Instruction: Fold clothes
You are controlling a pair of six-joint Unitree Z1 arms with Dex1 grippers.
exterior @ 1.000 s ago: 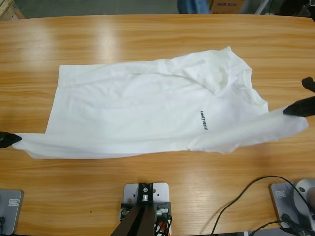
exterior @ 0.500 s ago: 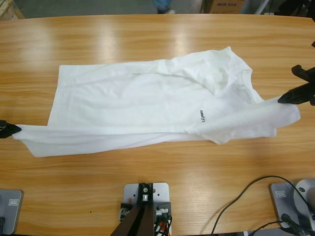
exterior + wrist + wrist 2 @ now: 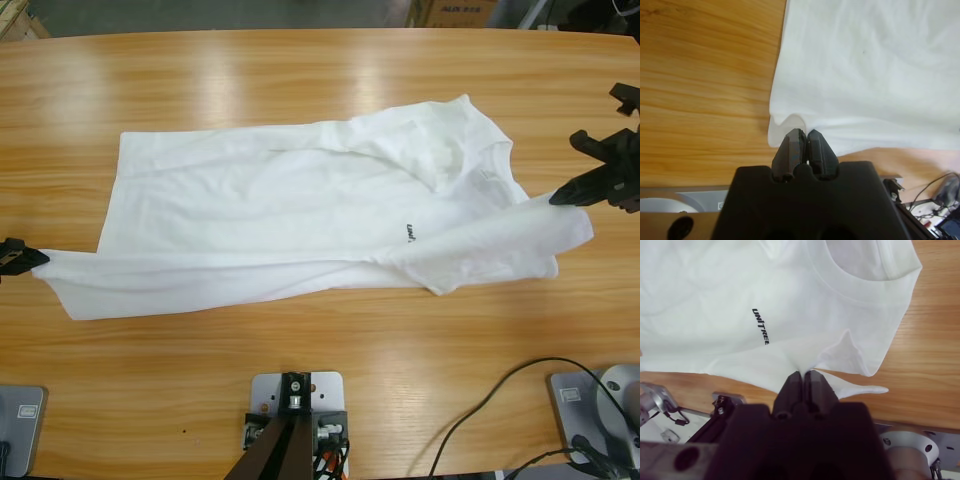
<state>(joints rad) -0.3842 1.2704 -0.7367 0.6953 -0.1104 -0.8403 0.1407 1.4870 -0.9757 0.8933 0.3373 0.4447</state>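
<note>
A white T-shirt [image 3: 300, 210] lies spread across the wooden table [image 3: 300, 80], collar toward the right, with a small dark logo [image 3: 409, 233] half covered by a lifted fold. At the table's left edge, my left gripper [image 3: 30, 258] is shut on the shirt's near hem corner [image 3: 790, 125]. My right gripper [image 3: 556, 198] is shut on the near sleeve side, holding that edge raised above the table. In the right wrist view the logo [image 3: 760, 326] and collar [image 3: 865, 285] show beyond the jaws, which pinch the fabric [image 3: 802, 371].
Cardboard boxes [image 3: 450, 12] stand beyond the table's far edge. A black cable [image 3: 500, 400] loops over the near right part of the table. Bare wood [image 3: 300, 360] runs along the front.
Both grippers have carried the shirt's near edge toward the far side. The right one also moved inward, so the fold now covers more of the logo.
</note>
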